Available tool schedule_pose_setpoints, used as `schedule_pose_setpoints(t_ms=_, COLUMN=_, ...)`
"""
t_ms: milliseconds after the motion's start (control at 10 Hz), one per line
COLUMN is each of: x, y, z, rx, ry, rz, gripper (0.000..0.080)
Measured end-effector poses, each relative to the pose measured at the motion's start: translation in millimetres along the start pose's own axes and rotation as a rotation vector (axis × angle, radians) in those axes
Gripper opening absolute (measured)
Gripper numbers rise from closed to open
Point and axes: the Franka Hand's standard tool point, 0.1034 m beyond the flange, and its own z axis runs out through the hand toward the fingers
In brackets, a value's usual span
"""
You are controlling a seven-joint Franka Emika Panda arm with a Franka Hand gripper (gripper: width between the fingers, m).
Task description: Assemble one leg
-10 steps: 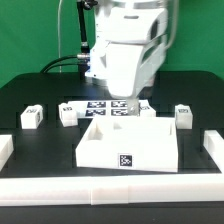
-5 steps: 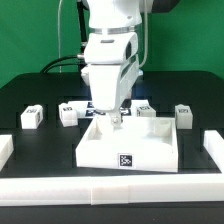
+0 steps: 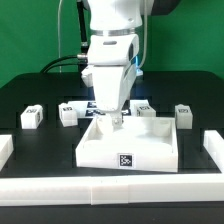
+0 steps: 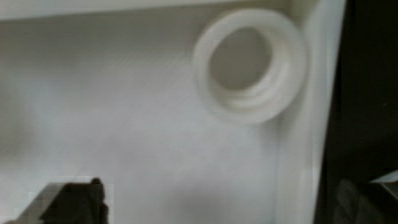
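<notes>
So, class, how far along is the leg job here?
Done: nothing is fitted yet; four legs sit loose, off the panel. In hand: the open, empty gripper hangs over the panel, near an empty socket. Left: pick up a leg and seat it.

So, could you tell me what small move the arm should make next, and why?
Probably close the pincer on the far rim of the panel. The wrist view shows one finger over the panel's inner face near a round socket, with dark table past the edge, so the open jaws seem to straddle that rim. It holds none of the legs.
</notes>
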Motion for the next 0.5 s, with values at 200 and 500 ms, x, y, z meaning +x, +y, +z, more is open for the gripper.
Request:
schedule_pose_setpoints(t_ms=200, x=-4.4, y=-15.5, z=10.2, rx=0.0, ry=0.001, rz=-0.007, gripper=0.065)
schedule_pose_setpoints(t_ms=500, x=-5.3, y=-31.3, z=28.0, rx=0.013, ry=0.001, rz=-0.023, gripper=0.065)
